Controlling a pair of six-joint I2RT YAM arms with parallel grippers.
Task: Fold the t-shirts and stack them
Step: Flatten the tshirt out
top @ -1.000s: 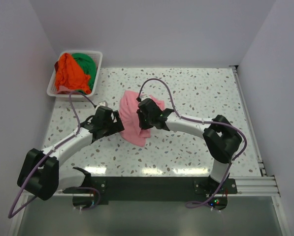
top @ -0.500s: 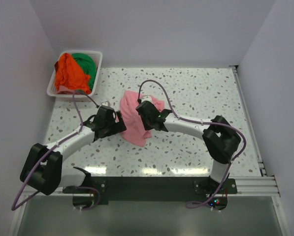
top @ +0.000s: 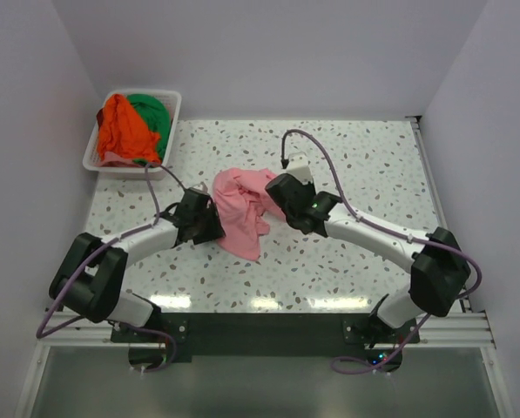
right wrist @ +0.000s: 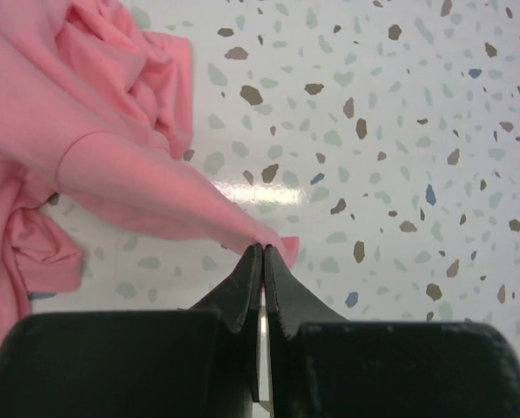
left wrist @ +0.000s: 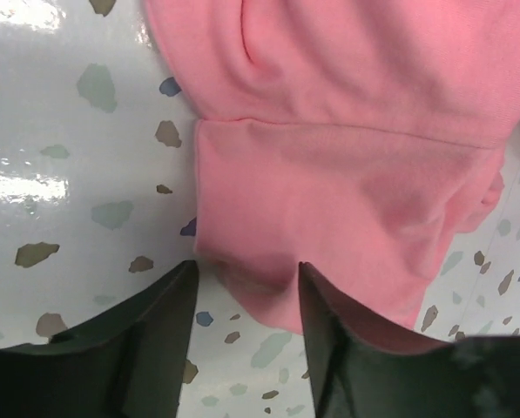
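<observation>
A crumpled pink t-shirt [top: 242,213] lies mid-table. My right gripper [top: 274,198] is shut on the tip of one sleeve [right wrist: 146,196], which stretches taut from the heap to the jaws [right wrist: 263,248] well above the table. At the shirt's left edge my left gripper [top: 211,228] is low over the table. Its jaws [left wrist: 246,266] stand open, and a corner of the pink hem [left wrist: 251,270] lies between the fingertips. An orange t-shirt [top: 120,131] and a green t-shirt [top: 152,113] sit bundled in the basket.
The white slotted basket [top: 175,103] stands at the table's far left corner, against the left wall. White walls close in the left, back and right sides. Speckled tabletop [top: 373,165] shows to the right of the shirt.
The right gripper closed on the sleeve and drew it rightward as its arm swung out. The left gripper slid to the shirt's left edge, and its jaws have narrowed.
</observation>
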